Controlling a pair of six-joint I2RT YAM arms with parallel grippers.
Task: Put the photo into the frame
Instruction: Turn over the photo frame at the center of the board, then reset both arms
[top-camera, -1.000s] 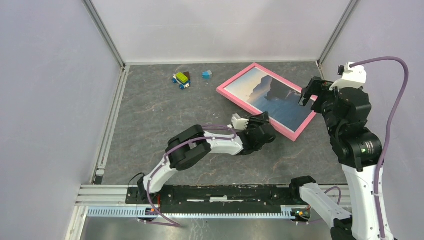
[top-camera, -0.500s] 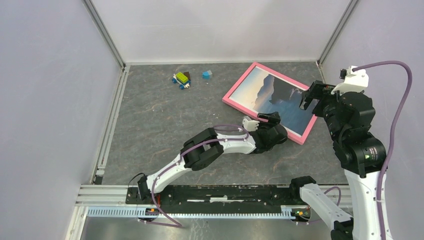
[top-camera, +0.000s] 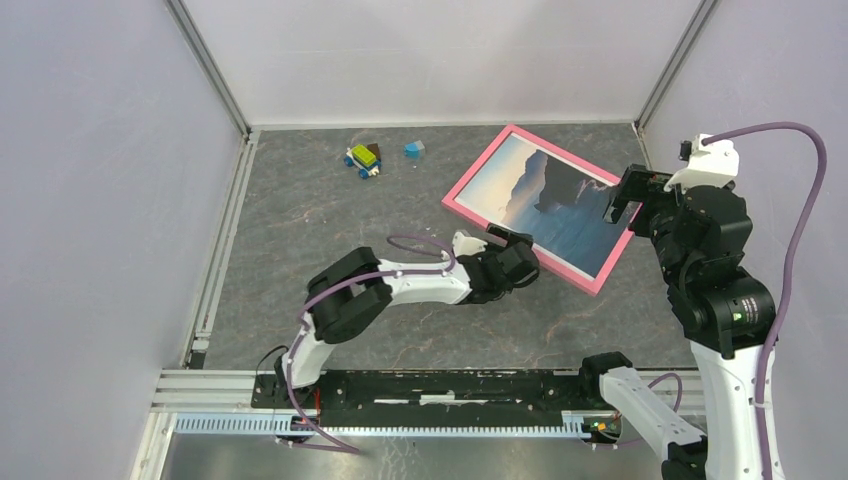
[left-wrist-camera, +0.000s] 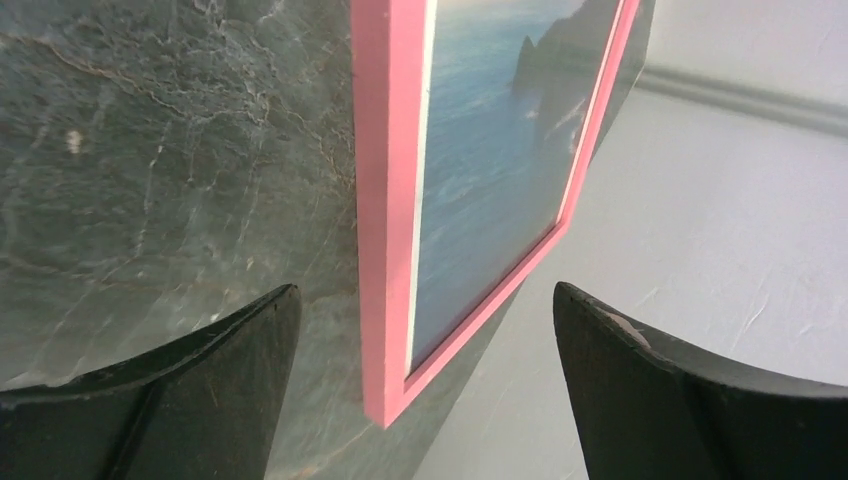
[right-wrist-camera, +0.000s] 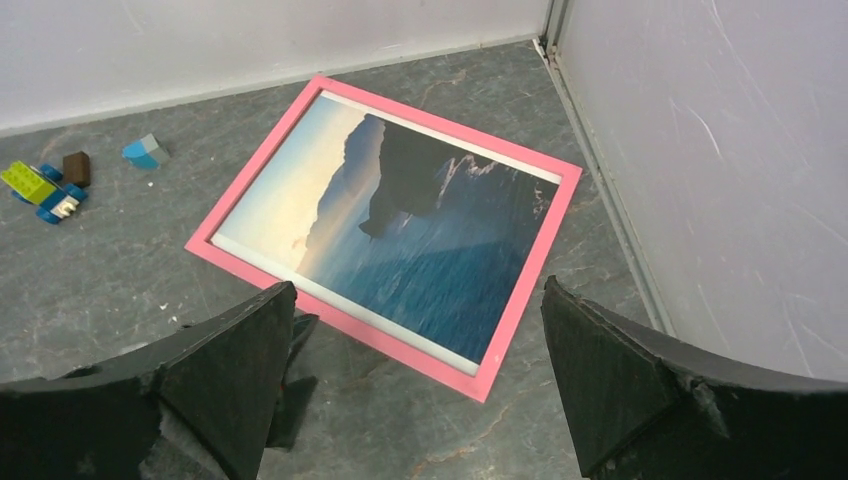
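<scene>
Across the grey marbled worktop, pale walls around, I see the frame at 1 o'clock, photo inside. Both left tool and right tool gape wide, holding nothing.

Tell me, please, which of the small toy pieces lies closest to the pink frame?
The light blue block: it sits alone, nearest the frame, while the brown block and green-topped toy cluster farther away.
</scene>
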